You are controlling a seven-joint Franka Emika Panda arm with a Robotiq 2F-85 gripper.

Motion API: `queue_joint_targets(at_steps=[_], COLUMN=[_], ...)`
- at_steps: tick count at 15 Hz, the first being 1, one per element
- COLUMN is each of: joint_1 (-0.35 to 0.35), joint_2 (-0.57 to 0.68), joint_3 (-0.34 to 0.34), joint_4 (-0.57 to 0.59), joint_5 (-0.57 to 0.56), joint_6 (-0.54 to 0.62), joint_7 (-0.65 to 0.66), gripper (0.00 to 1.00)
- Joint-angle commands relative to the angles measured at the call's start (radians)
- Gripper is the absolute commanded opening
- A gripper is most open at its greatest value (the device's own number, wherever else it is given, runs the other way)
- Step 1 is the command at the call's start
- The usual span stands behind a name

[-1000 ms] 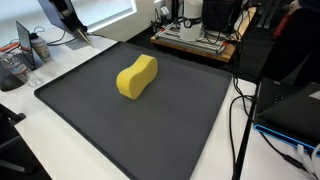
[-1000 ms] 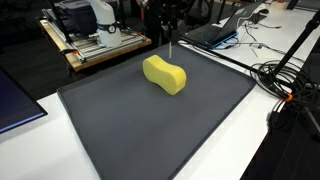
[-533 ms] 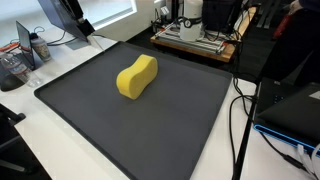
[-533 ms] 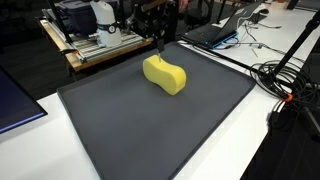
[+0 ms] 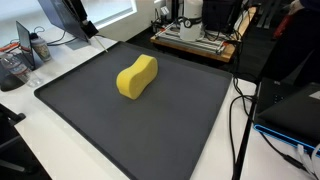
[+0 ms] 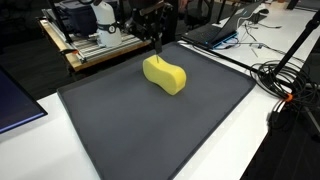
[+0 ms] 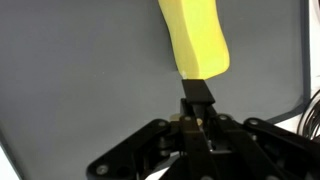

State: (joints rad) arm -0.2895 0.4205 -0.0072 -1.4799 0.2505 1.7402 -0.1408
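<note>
While just beside the sponge [image 7: 196, 40], tool [image 7: 197, 93] pressed together (empty), grey mat [image 6: 150, 125] below, cables [image 6: 285, 82] aside.

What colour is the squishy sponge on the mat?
Yellow all over. The sponge shows best in an exterior view, lying on the dark grey mat.

The sponge [image 5: 137, 77] is plain yellow, the mat [image 5: 150, 125] dark grey, the end effector [image 7: 198, 92] black, the table [image 5: 55, 150] white.

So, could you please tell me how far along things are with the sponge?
Done: nothing visible; the sponge lies ungrasped on the mat. In hand: the end effector hovers by one end, fingers together. Left: apparently every handling step.
</note>
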Motion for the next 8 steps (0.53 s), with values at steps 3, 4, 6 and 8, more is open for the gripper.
queue_joint_targets(at_steps=[3, 4, 6, 8], joint_1=[-0.063, -0.080, -0.107, -0.120], joint_2=[0.028, 0.022, -0.007, -0.073], joint_3=[-0.054, -0.062, -0.080, -0.097], joint_4=[0.053, 0.053, 0.025, -0.051], joint_5=[0.130, 0.157, 0.205, 0.224], joint_6=[-0.117, -0.145, -0.168, -0.166], joint_7=[-0.052, -0.061, -0.080, -0.118], gripper=[0.03, 0.03, 0.03, 0.03])
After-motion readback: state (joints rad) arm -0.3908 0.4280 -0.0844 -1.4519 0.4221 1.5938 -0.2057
